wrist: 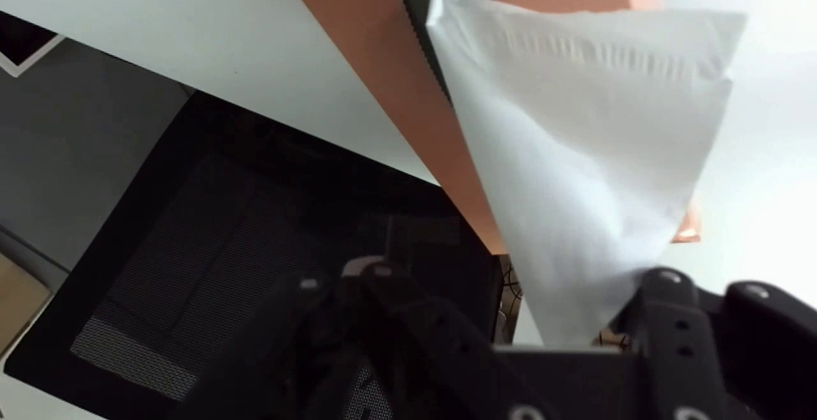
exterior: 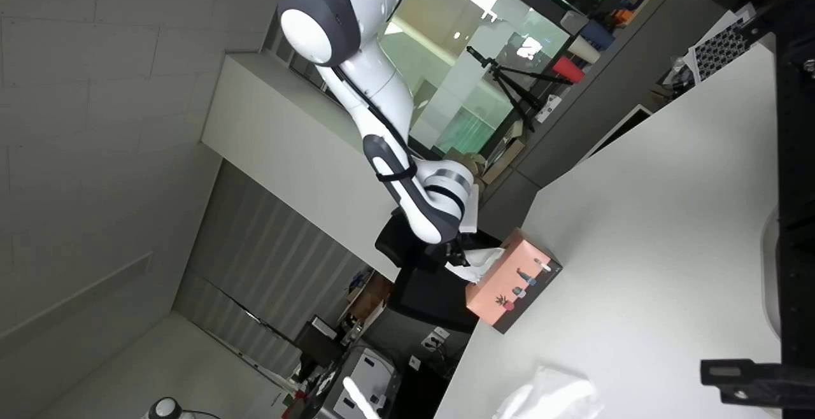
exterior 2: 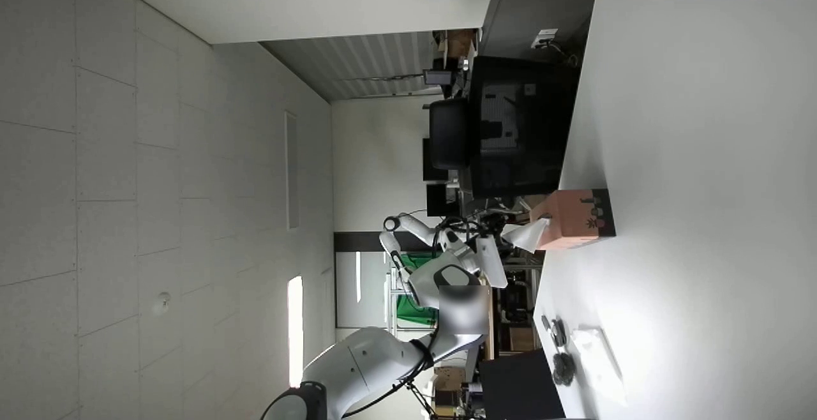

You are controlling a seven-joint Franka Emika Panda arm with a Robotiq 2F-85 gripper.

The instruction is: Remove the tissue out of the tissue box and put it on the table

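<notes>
The tissue box (exterior: 512, 276) is peach with a dark base and small plant drawings. It stands near the table's edge, and it also shows in an exterior view (exterior 2: 568, 219). A white tissue (wrist: 584, 152) sticks up out of its slot in the wrist view; it also shows in both exterior views (exterior: 477, 263) (exterior 2: 527, 235). My gripper (wrist: 520, 273) is open, its fingers wide apart. The tissue's upper end reaches between the fingers, close to the right-hand finger in the wrist view; I cannot tell whether they touch. In an exterior view the gripper (exterior: 455, 252) is right by the tissue.
The white table (exterior: 656, 234) carries the box. A crumpled white tissue (exterior: 551, 397) lies on the table; a white piece also shows in an exterior view (exterior 2: 597, 356), beside small dark items (exterior 2: 562, 353). A black chair (exterior: 439, 291) stands beyond the table's edge.
</notes>
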